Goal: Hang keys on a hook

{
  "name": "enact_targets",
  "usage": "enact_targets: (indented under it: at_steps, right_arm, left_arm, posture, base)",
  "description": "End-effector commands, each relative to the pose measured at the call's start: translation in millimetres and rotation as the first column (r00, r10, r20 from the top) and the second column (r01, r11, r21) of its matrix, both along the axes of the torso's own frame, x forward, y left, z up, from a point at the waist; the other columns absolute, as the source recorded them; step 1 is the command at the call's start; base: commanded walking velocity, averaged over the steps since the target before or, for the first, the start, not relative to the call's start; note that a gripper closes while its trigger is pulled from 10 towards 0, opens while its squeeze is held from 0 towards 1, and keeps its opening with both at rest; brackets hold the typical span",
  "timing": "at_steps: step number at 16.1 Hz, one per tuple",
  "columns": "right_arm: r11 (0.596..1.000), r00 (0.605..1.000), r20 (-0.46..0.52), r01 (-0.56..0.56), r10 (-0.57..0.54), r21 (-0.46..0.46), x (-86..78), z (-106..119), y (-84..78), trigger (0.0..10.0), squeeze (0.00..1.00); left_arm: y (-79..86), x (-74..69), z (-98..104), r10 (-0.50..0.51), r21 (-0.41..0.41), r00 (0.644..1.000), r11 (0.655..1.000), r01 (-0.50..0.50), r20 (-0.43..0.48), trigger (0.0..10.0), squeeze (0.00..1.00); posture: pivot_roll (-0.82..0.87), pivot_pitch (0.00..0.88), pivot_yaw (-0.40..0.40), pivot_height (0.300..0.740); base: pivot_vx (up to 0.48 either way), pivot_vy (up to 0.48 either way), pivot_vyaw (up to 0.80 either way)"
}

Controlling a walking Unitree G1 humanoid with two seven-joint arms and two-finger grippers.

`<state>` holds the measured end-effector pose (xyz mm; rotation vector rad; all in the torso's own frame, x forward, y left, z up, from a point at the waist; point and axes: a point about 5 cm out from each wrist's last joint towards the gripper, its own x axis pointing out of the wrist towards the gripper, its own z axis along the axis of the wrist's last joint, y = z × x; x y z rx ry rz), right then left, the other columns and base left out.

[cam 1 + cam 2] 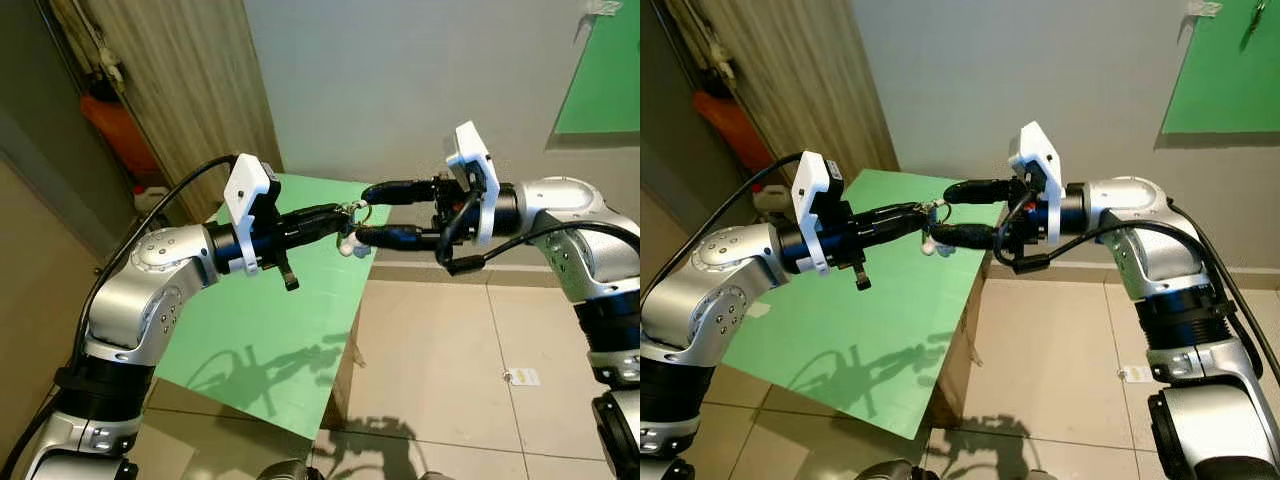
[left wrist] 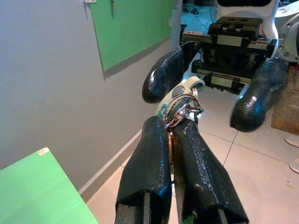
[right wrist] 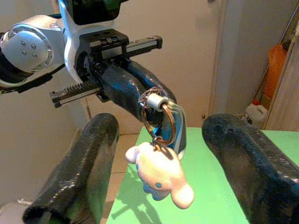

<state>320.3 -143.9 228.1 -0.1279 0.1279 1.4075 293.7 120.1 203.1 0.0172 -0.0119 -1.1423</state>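
Observation:
A key ring (image 1: 358, 211) with a smooth white charm (image 1: 347, 245) hangs in the air between my two arms. My left gripper (image 1: 345, 213) is shut on the ring, seen up close in the left wrist view (image 2: 170, 127). My right gripper (image 1: 369, 214) is open; its two fingers straddle the ring and charm (image 3: 161, 179), one finger (image 3: 88, 168) on each side, without touching them. A green wall panel (image 1: 1225, 70) at the upper right carries a small dark hook (image 1: 1250, 25) near its top.
A green board (image 1: 290, 330) on a box lies below the grippers, with tiled floor (image 1: 450, 380) to its right. A wood-panelled wall (image 1: 190, 90), an orange object (image 1: 115, 125) and a white jug (image 1: 150, 197) stand at the left. A grey wall (image 1: 400, 80) is behind.

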Motion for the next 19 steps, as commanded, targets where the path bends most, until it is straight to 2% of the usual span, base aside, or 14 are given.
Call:
enact_targets:
  at_steps: [1,7,12,19]
  right_arm:
    - [1.000,0.999,0.037,-0.010,0.010,-0.003,1.4,7.0,4.7,0.0,0.00]
    - [1.000,1.000,0.030,0.003,-0.003,-0.004,2.6,6.0,-1.8,0.0,0.00]
    - [0.998,0.999,0.039,-0.013,0.015,-0.066,2.8,-1.8,-3.5,0.0,0.00]
    - [0.998,0.999,0.039,-0.021,0.023,-0.055,5.1,0.2,-1.6,0.0,0.00]
  left_arm:
    - [3.8,0.7,7.0,0.005,-0.013,1.000,1.000,-0.005,0.026,0.0,0.00]
    - [4.6,0.7,7.0,0.004,-0.011,1.000,1.000,-0.004,0.026,0.0,0.00]
    - [3.9,-0.7,7.4,-0.011,-0.013,1.000,1.000,0.011,0.026,0.0,0.00]
    - [2.6,-3.1,8.0,-0.027,-0.016,0.999,0.999,0.028,0.025,0.0,0.00]
  posture:
    - [-0.10,0.018,0.152,0.740]
    - [-0.10,0.019,0.155,0.740]
    - [-0.10,0.020,0.155,0.740]
    - [-0.10,0.023,0.156,0.740]
  base:
    - [0.000,0.000,0.00]
    - [0.000,0.000,0.00]
    - [0.000,0.000,0.00]
    - [0.000,0.000,0.00]
